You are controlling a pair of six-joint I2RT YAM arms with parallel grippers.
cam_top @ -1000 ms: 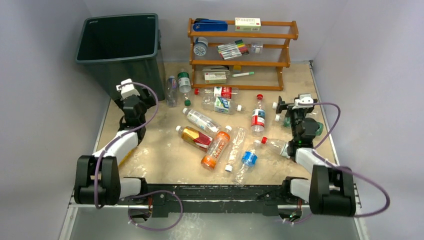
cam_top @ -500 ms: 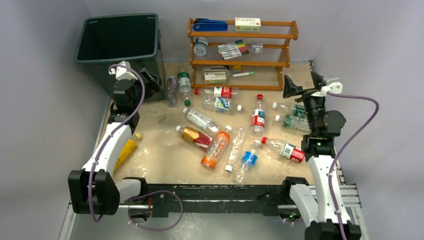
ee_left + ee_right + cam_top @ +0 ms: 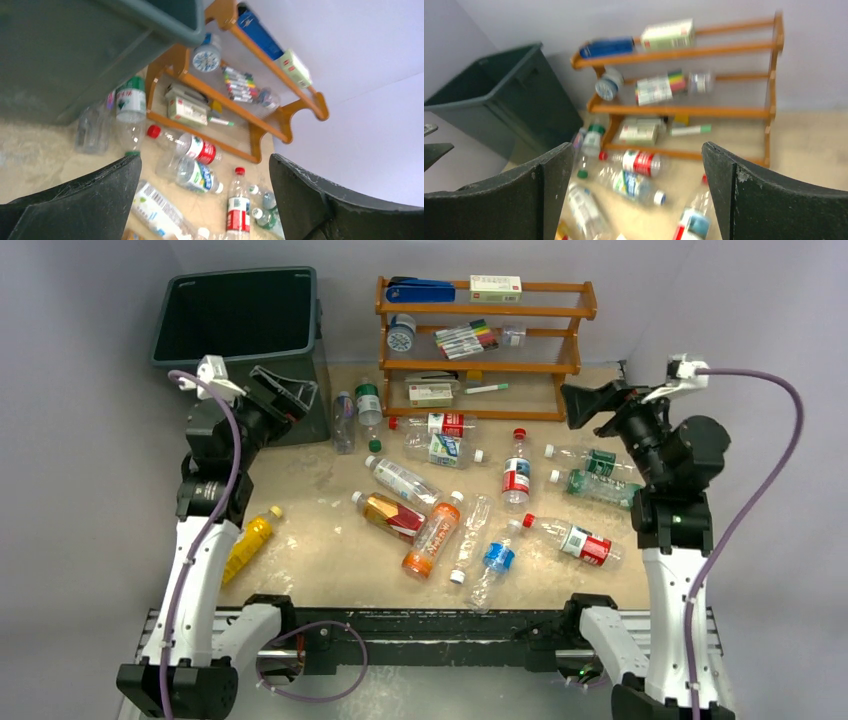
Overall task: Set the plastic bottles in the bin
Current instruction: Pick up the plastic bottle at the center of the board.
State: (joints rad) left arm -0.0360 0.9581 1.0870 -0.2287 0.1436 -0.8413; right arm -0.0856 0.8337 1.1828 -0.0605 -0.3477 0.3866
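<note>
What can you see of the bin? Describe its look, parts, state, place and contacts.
The bin is a tall, square, dark green-grey tub, plastic by its look, with tapered walls and a thick rim. It stands upright and open at the far left corner of the table, left of the rack. Its visible inside is dark and shows no contents. Two bottles lie close by its right wall; whether they touch it cannot be told.

The top camera looks steeply down from above and behind the arm bases, taking in the whole desk [image 3: 320, 550]. Each wrist camera, raised high, looks forward and down between its own fingers [image 3: 75, 205]; all three share the orange rack [image 3: 480, 366] and bin [image 3: 240, 273].
</note>
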